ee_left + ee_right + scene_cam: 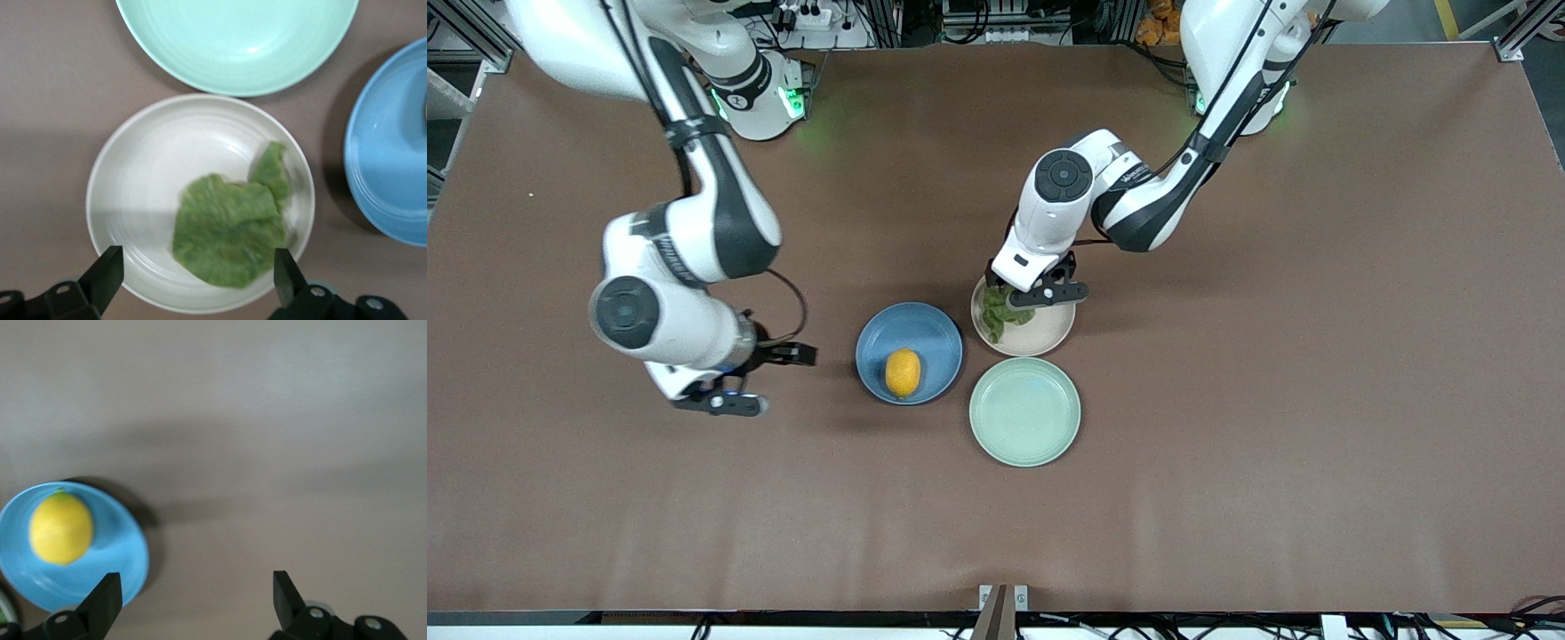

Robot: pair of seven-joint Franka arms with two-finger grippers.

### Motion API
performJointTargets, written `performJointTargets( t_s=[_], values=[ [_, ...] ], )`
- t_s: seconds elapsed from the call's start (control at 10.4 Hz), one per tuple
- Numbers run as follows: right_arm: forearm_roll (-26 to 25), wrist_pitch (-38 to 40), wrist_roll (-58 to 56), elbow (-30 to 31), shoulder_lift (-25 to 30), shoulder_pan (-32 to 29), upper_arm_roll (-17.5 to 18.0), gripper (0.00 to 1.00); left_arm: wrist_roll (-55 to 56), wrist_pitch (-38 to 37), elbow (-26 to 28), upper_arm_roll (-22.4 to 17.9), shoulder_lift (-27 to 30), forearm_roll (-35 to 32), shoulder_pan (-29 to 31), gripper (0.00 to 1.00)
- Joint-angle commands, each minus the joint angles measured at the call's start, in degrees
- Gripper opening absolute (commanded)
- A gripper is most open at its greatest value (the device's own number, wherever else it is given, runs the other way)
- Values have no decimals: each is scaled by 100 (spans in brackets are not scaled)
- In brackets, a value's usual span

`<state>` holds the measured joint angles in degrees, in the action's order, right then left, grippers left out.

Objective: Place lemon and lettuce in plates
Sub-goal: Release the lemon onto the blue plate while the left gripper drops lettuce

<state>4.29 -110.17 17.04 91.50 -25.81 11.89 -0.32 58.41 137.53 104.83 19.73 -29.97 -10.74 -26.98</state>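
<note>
**A:** Front view, centre frame: your small oval yellow lemon (903, 372) sits in the round blue plate (929, 331), and the wrinkly green lettuce leaf (1003, 311) in the beige plate (1049, 336). Done?

**B:** Looks like it. Your left gripper (193, 275) hangs wide open and empty over the lettuce; the right gripper (193, 593), open too, is over bare table. Next you'd just lift clear.

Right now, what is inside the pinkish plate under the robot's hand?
A green lettuce leaf lies inside the beige-pink plate, toward one side. The open left gripper hovers over it. From the front view, the gripper covers part of the plate.
</note>
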Motion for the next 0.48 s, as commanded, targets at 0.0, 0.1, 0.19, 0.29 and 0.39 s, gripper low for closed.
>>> performJointTargets(
  t_s=[0.0, 0.1, 0.19, 0.29, 0.39],
  values=[
    [134, -30, -611, 184, 233, -275, -264, 100, -48, -236, -59, 5, 96, -551, 253, 100],
    [142, -57, -884, 184, 251, -327, -466, 100, -258, -236, -68, 5, 114, -552, 420, 100],
    [142, -57, -1087, 184, 312, -511, -503, 100, -521, -236, -77, 5, 106, -552, 569, 100],
    [134, -48, -1167, 184, 322, -669, -512, 100, -793, -236, -77, 5, 106, -552, 745, 100],
    [81, -22, -1185, 193, 435, -749, -591, 100, -1109, -244, -112, 5, 106, -561, 1016, 100]
  ],
)
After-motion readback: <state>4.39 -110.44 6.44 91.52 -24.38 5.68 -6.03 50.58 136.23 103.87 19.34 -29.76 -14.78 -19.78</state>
